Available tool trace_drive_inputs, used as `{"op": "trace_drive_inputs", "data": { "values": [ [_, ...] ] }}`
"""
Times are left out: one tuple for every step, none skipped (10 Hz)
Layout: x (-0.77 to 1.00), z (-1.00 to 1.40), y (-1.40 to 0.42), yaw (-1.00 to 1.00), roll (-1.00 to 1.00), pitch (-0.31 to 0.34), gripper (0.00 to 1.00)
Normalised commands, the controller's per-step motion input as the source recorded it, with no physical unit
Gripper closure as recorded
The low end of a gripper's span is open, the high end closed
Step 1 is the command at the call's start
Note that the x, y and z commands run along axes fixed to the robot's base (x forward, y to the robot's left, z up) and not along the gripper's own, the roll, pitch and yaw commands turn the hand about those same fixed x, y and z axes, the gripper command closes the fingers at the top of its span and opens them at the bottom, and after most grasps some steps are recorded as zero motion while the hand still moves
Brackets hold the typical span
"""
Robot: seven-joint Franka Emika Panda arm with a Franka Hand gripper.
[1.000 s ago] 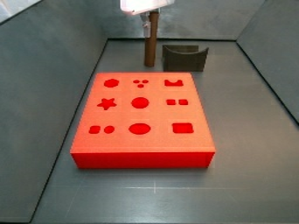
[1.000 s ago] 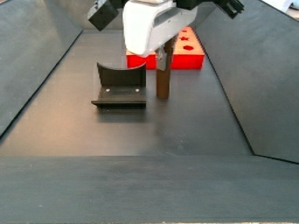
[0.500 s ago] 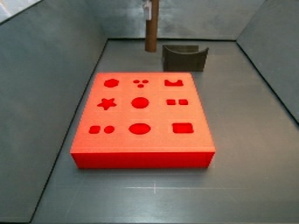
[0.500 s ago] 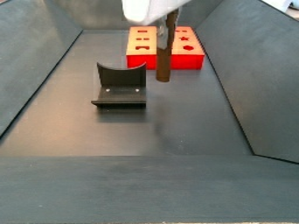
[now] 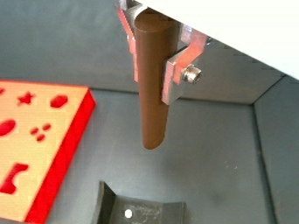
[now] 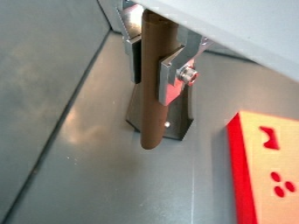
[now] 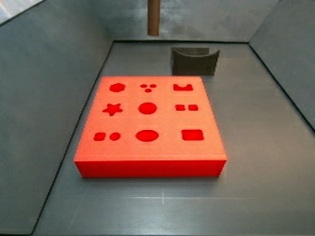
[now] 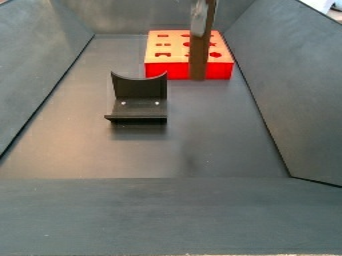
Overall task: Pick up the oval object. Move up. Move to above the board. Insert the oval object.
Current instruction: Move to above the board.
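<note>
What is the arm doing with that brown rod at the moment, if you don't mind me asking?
The gripper is shut on the oval object, a slim brown peg, with the jaws clamped on its upper part. In both side views the peg hangs upright in the air, clear of the floor, with the gripper itself out of frame above in one of them. The dark holder block stands empty. The red board lies untouched off to the side, so the peg is not yet over it.

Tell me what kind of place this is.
Likely a robot peg-insertion test cell: a grey walled bin floor holds a flat bright red board with shaped cut-outs and a dark fixture, while the tool holds a slim brown peg aloft.
</note>
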Motion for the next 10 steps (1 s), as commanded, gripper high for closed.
{"op": "trace_drive_inputs", "data": {
  "values": [
    [-0.04,0.20,0.06,-0.03,-0.15,-0.010,1.00],
    [0.01,0.34,-1.00,-1.00,0.11,0.062,1.00],
    [0.01,0.34,-1.00,-1.00,0.12,0.061,1.00],
    [0.01,0.35,-1.00,-1.00,0.13,0.059,1.00],
    [0.01,0.34,-1.00,-1.00,0.12,0.053,1.00],
    [0.01,0.34,-1.00,-1.00,0.13,0.054,1.00],
    [0.02,0.35,-1.00,-1.00,0.13,0.057,1.00],
    [0.02,0.36,-1.00,-1.00,0.12,0.058,1.00],
    [0.02,0.36,-1.00,-1.00,0.12,0.060,1.00],
    [0.02,0.37,-1.00,-1.00,0.11,0.065,1.00]
  ]
}}
